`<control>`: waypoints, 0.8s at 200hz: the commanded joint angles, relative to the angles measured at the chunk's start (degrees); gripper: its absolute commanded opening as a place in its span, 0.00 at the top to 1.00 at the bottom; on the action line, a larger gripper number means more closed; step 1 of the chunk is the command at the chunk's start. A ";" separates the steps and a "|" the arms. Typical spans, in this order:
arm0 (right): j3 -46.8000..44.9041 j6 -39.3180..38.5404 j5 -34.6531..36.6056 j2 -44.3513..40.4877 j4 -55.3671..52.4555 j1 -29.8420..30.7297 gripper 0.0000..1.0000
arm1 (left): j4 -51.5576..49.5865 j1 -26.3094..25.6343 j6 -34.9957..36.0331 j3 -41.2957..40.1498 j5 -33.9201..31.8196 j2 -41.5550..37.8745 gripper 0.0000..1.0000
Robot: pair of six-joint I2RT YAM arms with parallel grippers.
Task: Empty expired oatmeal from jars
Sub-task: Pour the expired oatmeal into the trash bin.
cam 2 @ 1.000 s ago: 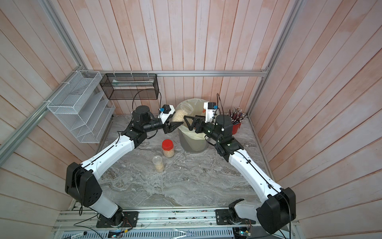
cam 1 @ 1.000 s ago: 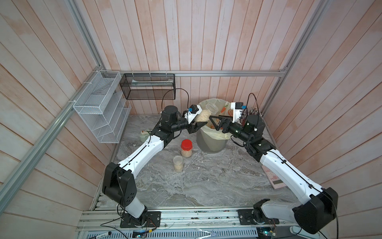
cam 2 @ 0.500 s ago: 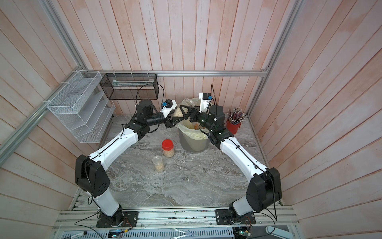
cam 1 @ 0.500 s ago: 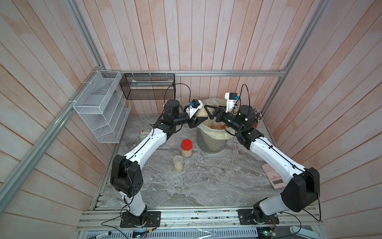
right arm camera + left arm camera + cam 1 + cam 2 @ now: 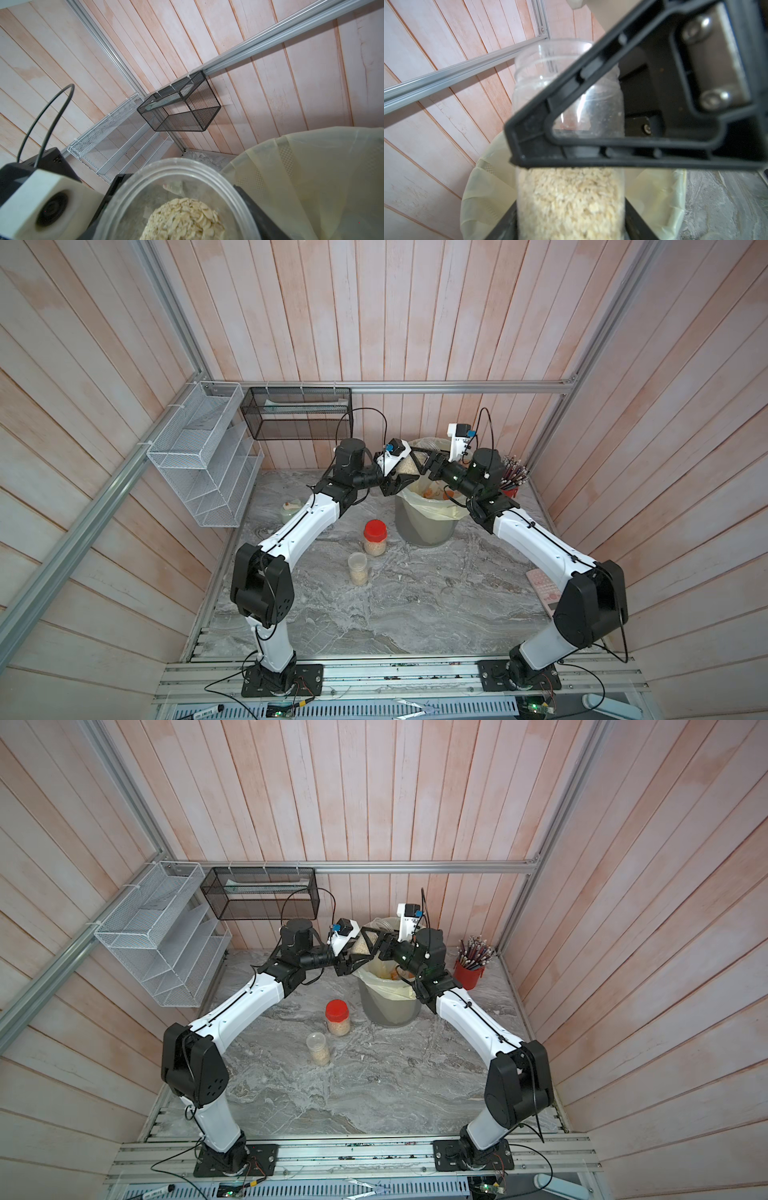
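Holding the jar (image 5: 407, 467) just above the bin (image 5: 419, 531), over its rim on the left arm's side in both top views, I am clenching my left gripper (image 5: 402, 476) on the clear, smooth plastic cylinder while my right gripper (image 5: 422, 464) is meeting its top. The oatmeal (image 5: 360, 948) is sitting inside as pale, loose flakes. In the left wrist view, one black right finger (image 5: 596, 66) is crossing the jar's threaded neck. The slick wall is worrying me: if my right side is twisting harder than my left hold resists, the whole jar is likely turning or sliding. In the right wrist view, the jar's open, clear mouth (image 5: 176, 172) is showing the flakes beside the bin's thin yellowish liner (image 5: 311, 176). I cannot tell whether my right fingers are clenched on it. Tipping while only partly over the bin's mouth is risking flakes scattering outside.
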 commanded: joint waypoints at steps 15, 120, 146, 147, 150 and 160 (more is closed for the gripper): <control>1.54 2.33 -0.90 2.20 2.18 -0.75 0.35 | 1.53 0.08 1.35 3.47 2.49 0.74 0.96; 4.64 9.73 1.20 4.06 6.59 -2.78 0.67 | 4.36 0.08 -2.41 4.92 3.04 1.38 0.37; 6.26 10.71 1.30 4.41 6.83 -3.32 0.68 | 4.70 0.14 -3.43 5.17 3.07 1.47 0.31; 6.26 10.76 1.30 4.41 6.84 -3.34 0.68 | 4.74 0.15 -3.46 5.18 3.02 1.47 0.31; 6.35 10.96 1.31 4.45 6.92 -3.42 0.68 | 4.78 0.09 -3.55 5.19 2.98 1.55 0.31; 6.45 11.44 1.38 4.49 7.32 -3.57 0.68 | 4.86 0.09 -3.90 5.19 2.84 1.48 0.29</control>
